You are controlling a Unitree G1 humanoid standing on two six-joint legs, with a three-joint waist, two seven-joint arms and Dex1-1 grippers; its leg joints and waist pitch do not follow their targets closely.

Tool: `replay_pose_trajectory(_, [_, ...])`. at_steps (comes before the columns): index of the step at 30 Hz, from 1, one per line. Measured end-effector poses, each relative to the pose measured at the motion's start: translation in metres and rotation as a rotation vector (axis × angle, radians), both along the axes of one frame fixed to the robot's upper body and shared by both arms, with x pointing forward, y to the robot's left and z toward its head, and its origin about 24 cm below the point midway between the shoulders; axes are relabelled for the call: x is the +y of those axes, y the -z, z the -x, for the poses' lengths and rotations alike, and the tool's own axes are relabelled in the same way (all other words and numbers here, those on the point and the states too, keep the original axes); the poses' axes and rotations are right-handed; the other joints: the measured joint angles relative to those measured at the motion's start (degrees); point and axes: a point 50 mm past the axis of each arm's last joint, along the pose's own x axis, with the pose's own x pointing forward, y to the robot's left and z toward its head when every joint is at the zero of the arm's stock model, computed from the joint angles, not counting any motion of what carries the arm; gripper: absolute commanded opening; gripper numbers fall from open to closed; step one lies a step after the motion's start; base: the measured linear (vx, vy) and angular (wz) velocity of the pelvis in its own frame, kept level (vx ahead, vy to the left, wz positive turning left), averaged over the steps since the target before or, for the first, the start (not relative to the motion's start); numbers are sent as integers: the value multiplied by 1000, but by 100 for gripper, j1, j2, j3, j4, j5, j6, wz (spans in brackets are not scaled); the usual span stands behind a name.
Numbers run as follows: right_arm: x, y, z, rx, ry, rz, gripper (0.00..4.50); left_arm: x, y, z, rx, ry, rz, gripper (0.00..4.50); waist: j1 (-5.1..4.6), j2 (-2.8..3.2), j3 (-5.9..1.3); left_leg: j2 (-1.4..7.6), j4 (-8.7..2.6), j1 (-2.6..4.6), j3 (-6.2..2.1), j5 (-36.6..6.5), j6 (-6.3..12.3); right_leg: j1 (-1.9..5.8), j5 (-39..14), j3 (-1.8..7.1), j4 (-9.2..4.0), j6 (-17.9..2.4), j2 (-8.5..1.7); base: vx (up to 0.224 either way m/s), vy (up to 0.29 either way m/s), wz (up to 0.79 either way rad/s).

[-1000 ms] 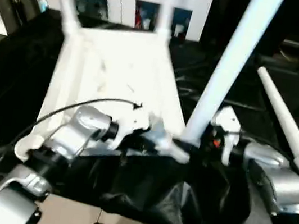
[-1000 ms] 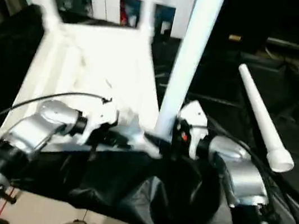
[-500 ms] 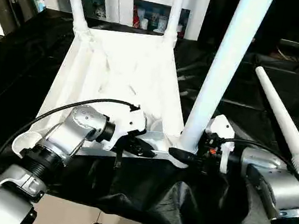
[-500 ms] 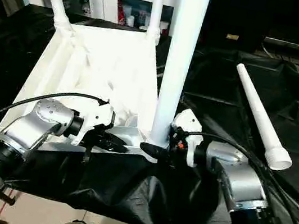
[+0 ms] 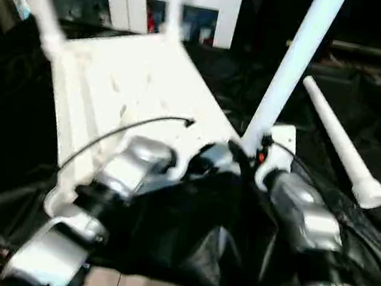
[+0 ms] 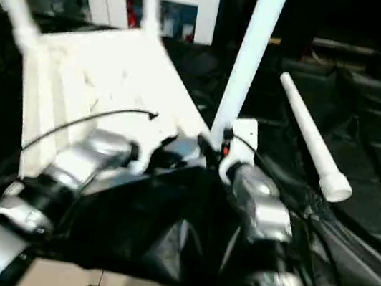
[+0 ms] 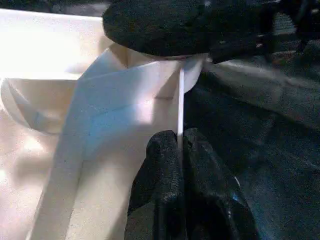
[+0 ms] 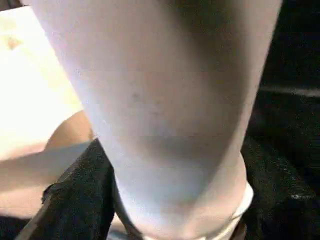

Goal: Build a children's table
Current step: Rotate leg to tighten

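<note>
The table top [image 5: 133,90] lies upside down on the black sheet [image 5: 183,236], two legs standing in its far corners, a third leg [image 5: 290,64] upright in the near right corner, and the fourth leg [image 5: 339,141] lying loose on the sheet well off to the right. Compared with half a second ago the view has shifted somewhat, and the table top itself has turned. The right gripper [image 8: 150,220], spread wider a second ago, has narrowed around the foot of the third leg and now looks clamped on it at the socket. The left gripper [image 7: 180,150] has its fingers pinched together on the thin near rim of the top, steadying it. Likely the third leg is being seated, leaving one leg to fit.
</note>
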Motion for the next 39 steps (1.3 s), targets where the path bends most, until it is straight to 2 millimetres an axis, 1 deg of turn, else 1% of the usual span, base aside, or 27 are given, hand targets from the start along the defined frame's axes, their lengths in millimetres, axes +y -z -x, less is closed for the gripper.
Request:
replay_pose_trajectory(1, [0,0,0,-4,0,1,285,0,0,0,-2,0,-1,0,12,0,0,6,0,-1,0,6,10,0,0,-4,0,1,3,0,0,0])
replay_pose_trajectory(3, [0,0,0,-7,-1,0,354,0,0,0,-7,2,-3,0,21,0,0,14,0,-2,0,8,13,0,-1,-11,0,1,7,0,0,0])
replay_pose_trajectory(5, [1,0,0,-9,-18,-5,356,1,0,2,-16,13,-5,0,20,0,0,14,0,-1,0,7,12,1,0,-11,0,1,7,0,0,0])
replay_pose_trajectory(6, [1,-1,0,-11,-28,-5,366,2,1,3,-19,24,-5,0,27,0,0,14,0,-1,0,7,11,1,-1,-11,0,1,7,0,0,0])
replay_pose_trajectory(10, [-3,1,8,-24,-154,46,366,12,2,8,-30,93,-15,0,59,1,0,14,2,-1,0,3,4,4,0,-11,0,1,7,0,0,0])
replay_pose_trajectory(12, [-11,0,15,-29,-249,96,366,18,2,12,-32,142,-17,0,76,1,0,14,5,-2,0,-1,-3,5,0,-11,1,0,7,0,0,0])
replay_pose_trajectory(14, [-19,-1,24,-26,-362,147,366,25,3,16,-24,199,-13,0,135,1,0,14,7,-2,0,-1,-3,7,0,-12,1,1,6,0,0,0])
replay_pose_trajectory(17, [-26,-5,36,-12,-513,193,366,35,3,23,-2,280,-10,0,227,2,0,14,13,-2,0,-1,-2,10,0,-12,3,1,4,0,0,0])
replay_pose_trajectory(20, [-32,-8,47,12,-630,204,366,43,3,29,21,360,-17,0,334,1,0,14,22,-3,1,0,-2,12,1,-12,5,0,4,0,0,0])
replay_pose_trajectory(21, [-33,-9,49,18,-667,206,340,45,2,30,26,386,-21,0,356,1,0,14,25,-5,1,0,-2,11,1,-12,7,0,2,0,0,0])
replay_pose_trajectory(24, [-30,-13,55,24,-747,185,327,51,0,33,36,435,-19,0,374,1,-1,15,30,-2,2,3,3,20,1,-12,8,-1,0,0,0,0])
replay_pose_trajectory(26, [-28,-13,57,29,-766,174,298,53,-1,33,39,447,-22,0,369,1,0,15,33,-2,5,4,4,23,2,-11,8,-2,-3,0,0,0])
replay_pose_trajectory(28, [-28,-13,57,32,-769,173,298,54,-1,33,37,450,-22,0,367,1,0,15,35,-2,10,4,4,25,2,-9,8,-2,-5,0,0,0])
replay_pose_trajectory(29, [-28,-13,57,33,-770,173,284,54,-1,33,37,451,-22,0,366,1,-1,14,35,-1,12,4,4,26,2,-10,8,-2,-7,0,0,0])
replay_pose_trajectory(37, [-28,-13,57,34,-770,172,281,54,-1,33,38,451,-22,0,363,0,-1,15,34,-2,13,4,4,25,2,-11,9,-2,-7,0,0,0])
replay_pose_trajectory(38, [-23,-9,52,28,-691,142,281,52,1,29,37,398,-20,0,346,-12,-8,16,32,6,14,5,5,28,2,-11,12,-2,-7,0,0,0])
replay_pose_trajectory(39, [-18,-2,43,29,-554,100,278,49,3,22,30,311,-28,0,311,-31,-9,17,36,13,14,10,-1,27,3,-10,27,-3,-7,0,0,0])
